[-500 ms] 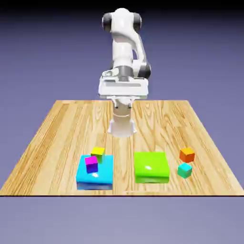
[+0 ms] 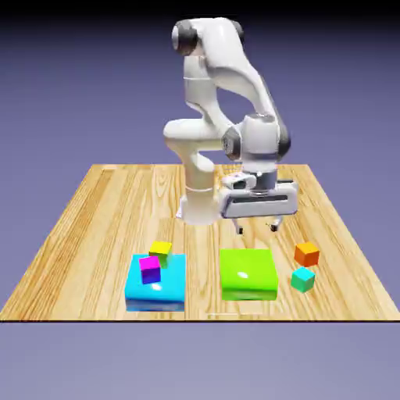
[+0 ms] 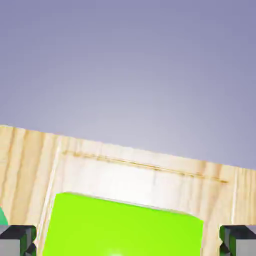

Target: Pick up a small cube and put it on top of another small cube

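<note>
The small orange cube (image 2: 307,253) rests on the wooden table (image 2: 94,219) at the exterior view's right, with a small teal cube (image 2: 303,279) just in front of it. My gripper (image 2: 256,228) hangs open above the table, behind the flat green block (image 2: 248,273) and to the left of the orange cube, holding nothing. In the hand view the green block (image 3: 125,230) fills the bottom between my two grey fingertips (image 3: 17,240). A sliver of teal (image 3: 2,217) shows at the left edge. The orange cube is out of the hand view.
A flat cyan block (image 2: 156,285) lies at the exterior view's left with a magenta and purple cube (image 2: 150,269) on it and a yellow cube (image 2: 161,250) at its back edge. The table's edge (image 3: 150,167) crosses the hand view.
The arm has swung from the table's middle toward the exterior view's right and come down, bringing the gripper low behind the green block.
</note>
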Tool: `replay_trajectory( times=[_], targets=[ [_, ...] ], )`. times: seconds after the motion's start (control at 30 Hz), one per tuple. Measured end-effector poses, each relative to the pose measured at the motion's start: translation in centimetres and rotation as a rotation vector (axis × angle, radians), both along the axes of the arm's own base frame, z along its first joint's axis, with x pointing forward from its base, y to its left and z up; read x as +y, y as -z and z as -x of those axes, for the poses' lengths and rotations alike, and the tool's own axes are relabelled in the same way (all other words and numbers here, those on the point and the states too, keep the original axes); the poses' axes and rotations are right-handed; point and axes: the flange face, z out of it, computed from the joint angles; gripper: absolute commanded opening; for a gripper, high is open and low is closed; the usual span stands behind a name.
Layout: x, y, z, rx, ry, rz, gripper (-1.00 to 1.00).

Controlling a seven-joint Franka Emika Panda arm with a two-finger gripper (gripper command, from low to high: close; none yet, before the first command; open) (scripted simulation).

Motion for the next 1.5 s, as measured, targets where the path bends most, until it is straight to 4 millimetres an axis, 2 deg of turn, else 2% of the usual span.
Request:
replay_trajectory(
  times=[0.13,0.27,0.47,0.63,0.7,0.8,0.83,0.9,1.0,1.03,1.2,1.33,1.37,1.5],
  targets=[
    [4.4,3.9,0.5,0.169,-0.024,0.034,0.00],
    [8.9,7.5,1.8,0.332,-0.053,0.072,0.00],
    [15.1,11.9,4.9,0.564,-0.099,0.134,0.00],
    [19.7,14.4,8.0,0.745,-0.140,0.188,0.00],
    [19.9,14.5,8.2,0.755,-0.142,0.191,0.00],
    [18.9,19.5,10.8,0.755,-0.142,0.191,0.00],
    [18.7,20.3,11.3,0.755,-0.142,0.191,-1.00],
    [18.8,20.3,11.3,0.756,-0.142,0.190,-1.00],
    [19.8,15.4,8.6,0.756,-0.141,0.189,-1.00],
    [20.1,14.6,8.0,0.750,-0.130,0.171,-1.00],
    [21.9,15.1,5.0,0.651,-0.012,0.001,-1.00],
    [22.8,14.3,1.9,0.527,0.082,-0.132,-1.00],
    [22.5,13.9,0.8,0.499,0.110,-0.156,-1.00],
    [11.0,12.5,-7.0,0.525,0.305,-0.140,-1.00]
  ],
)
